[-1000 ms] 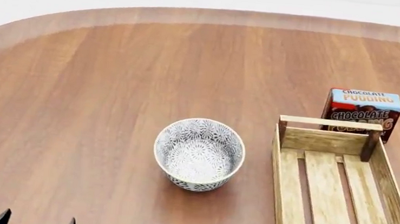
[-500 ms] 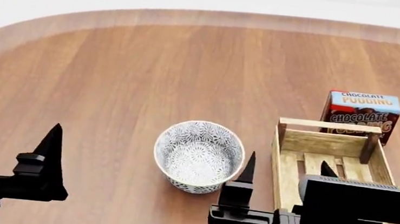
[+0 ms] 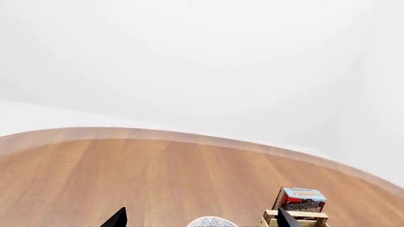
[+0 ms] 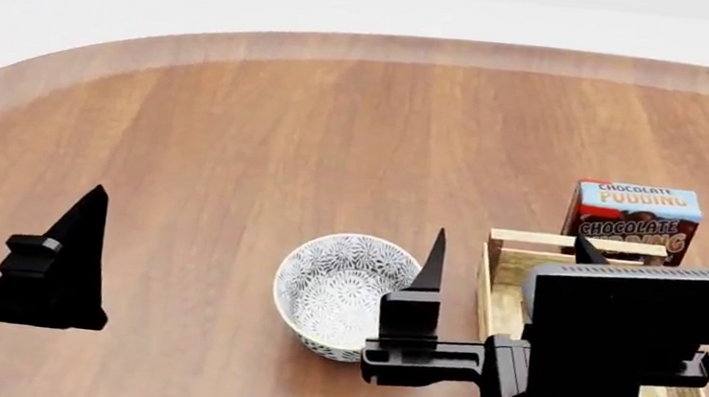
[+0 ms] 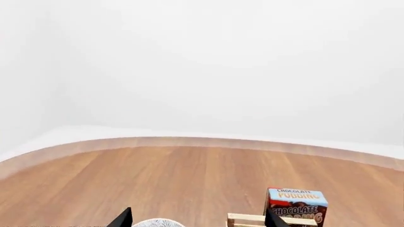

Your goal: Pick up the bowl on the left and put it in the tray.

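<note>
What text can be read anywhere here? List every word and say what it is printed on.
"CHOCOLATE PUDDING": on the blue top band of the pudding box, behind the tray.
"CHOCOLATE": on the box's red front; the larger word beneath is partly hidden by the tray's end rail.
The bowl bears only a floral pattern, no text.

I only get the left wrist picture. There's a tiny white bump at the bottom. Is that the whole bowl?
Observer: No, just its rim. The head view shows most of the bowl, round, with grey-blue flowers inside.
Operator: Is anything inside it?
Observer: Nothing; the head view looks straight into it and it is empty.
Operator: Where's the other arm?
Observer: The right gripper is up over the near end of the tray, one finger beside the bowl.
Operator: And my arm?
Observer: The left gripper is open, out to the bowl's left, not touching it.
</note>
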`<state>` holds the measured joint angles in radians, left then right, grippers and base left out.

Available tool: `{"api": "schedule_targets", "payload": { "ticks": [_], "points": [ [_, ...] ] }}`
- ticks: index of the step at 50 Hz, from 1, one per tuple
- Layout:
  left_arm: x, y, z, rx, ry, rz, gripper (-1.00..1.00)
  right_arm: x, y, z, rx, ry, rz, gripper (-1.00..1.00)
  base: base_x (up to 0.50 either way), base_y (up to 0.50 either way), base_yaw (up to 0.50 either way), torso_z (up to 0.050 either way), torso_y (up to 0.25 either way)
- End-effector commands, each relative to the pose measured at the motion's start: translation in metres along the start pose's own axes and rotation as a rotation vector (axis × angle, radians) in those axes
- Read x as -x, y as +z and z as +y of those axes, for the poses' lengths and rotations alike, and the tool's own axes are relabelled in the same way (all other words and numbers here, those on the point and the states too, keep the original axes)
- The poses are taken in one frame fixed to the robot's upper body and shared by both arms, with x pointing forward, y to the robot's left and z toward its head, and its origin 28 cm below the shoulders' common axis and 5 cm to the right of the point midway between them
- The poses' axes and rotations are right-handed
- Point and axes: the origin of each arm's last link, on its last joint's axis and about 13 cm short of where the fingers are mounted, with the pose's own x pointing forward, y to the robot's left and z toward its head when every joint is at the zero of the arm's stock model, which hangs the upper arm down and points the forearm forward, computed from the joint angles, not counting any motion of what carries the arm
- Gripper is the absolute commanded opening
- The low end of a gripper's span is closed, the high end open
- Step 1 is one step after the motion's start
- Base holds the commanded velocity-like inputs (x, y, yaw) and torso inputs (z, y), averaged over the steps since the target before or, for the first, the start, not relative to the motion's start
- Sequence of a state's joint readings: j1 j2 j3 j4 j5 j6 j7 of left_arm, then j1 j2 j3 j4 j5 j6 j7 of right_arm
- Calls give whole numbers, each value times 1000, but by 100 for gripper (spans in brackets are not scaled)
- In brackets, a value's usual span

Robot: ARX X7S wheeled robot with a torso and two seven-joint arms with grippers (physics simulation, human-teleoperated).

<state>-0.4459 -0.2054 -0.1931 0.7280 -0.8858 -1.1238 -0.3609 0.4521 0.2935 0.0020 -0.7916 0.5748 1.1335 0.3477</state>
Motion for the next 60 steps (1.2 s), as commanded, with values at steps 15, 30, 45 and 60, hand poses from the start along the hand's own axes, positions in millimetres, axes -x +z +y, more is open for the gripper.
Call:
{"api": "schedule_targets", "payload": {
  "ticks": [15,30,45,60],
  "points": [
    [-1,-4,5,14,26,-7,100,3,-5,-2,-1,7,-6,100,0,0,0,6,-74],
    [0,-6,5,2,34,-1,100,5,-6,-4,-7,-1,-9,100,0,0,0,0,-250],
    [-1,-9,5,1,36,1,100,5,-11,-4,-10,29,5,100,0,0,0,0,-250],
    [2,-18,6,6,42,28,100,-20,-9,-14,111,110,53,100,0,0,0,0,-183]
  ]
}}
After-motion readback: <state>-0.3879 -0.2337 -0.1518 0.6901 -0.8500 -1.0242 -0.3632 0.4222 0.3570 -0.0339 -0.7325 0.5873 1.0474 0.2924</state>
